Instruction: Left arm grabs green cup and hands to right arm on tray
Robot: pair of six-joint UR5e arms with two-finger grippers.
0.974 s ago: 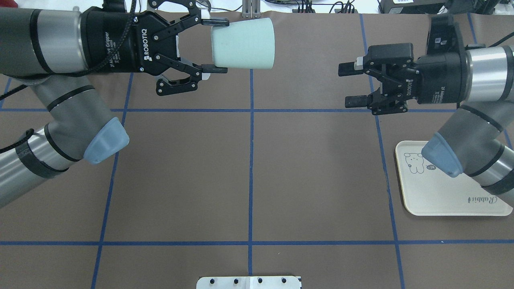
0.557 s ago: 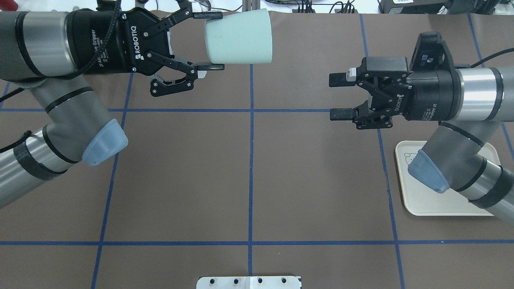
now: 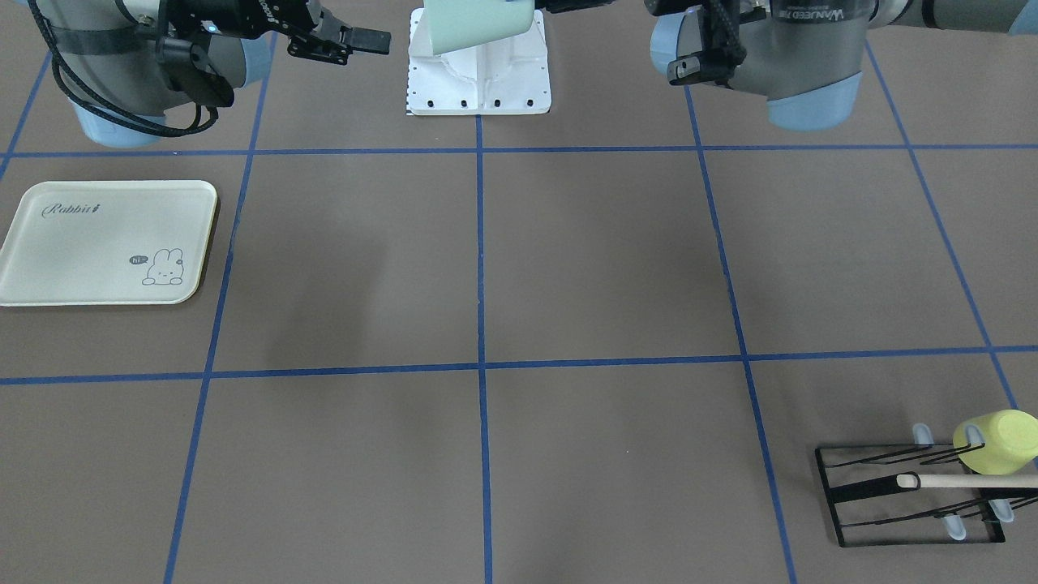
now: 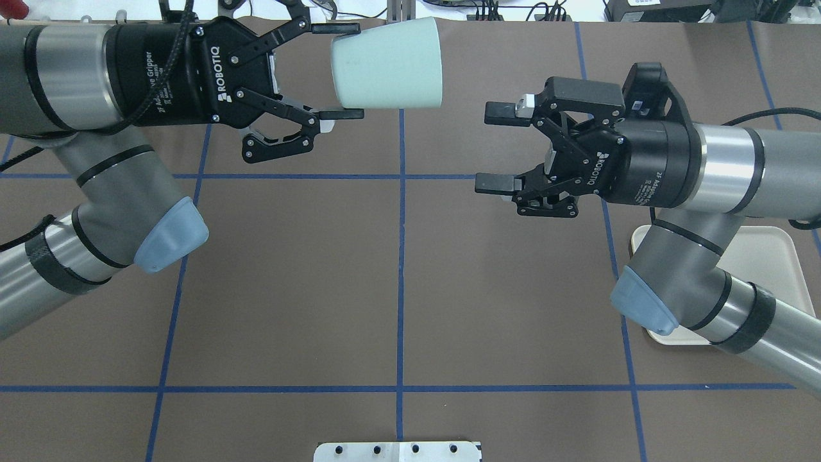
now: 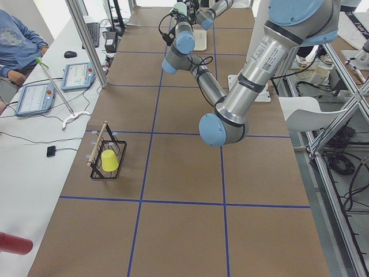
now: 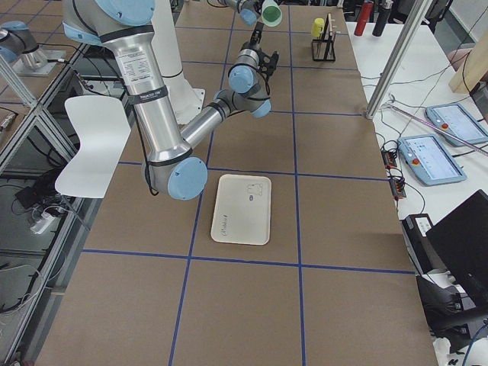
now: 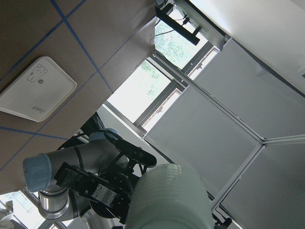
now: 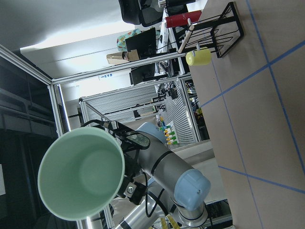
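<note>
My left gripper is shut on the base of the pale mint-green cup and holds it on its side, high above the table's far middle, mouth towards the right arm. The cup also shows in the front-facing view and both wrist views. My right gripper is open and empty, a short gap to the right of the cup's mouth and a little nearer. The cream Rabbit tray lies flat and empty; in the overhead view the tray is partly hidden under the right arm.
A yellow-green cup hangs on a black wire rack with a wooden stick, at the table's far left corner. The white robot base plate sits at the near middle edge. Blue tape lines cross the brown table.
My right gripper has moved left towards the cup, still open, and its arm is still over the tray. My left gripper has kept the cup nearly in place.
</note>
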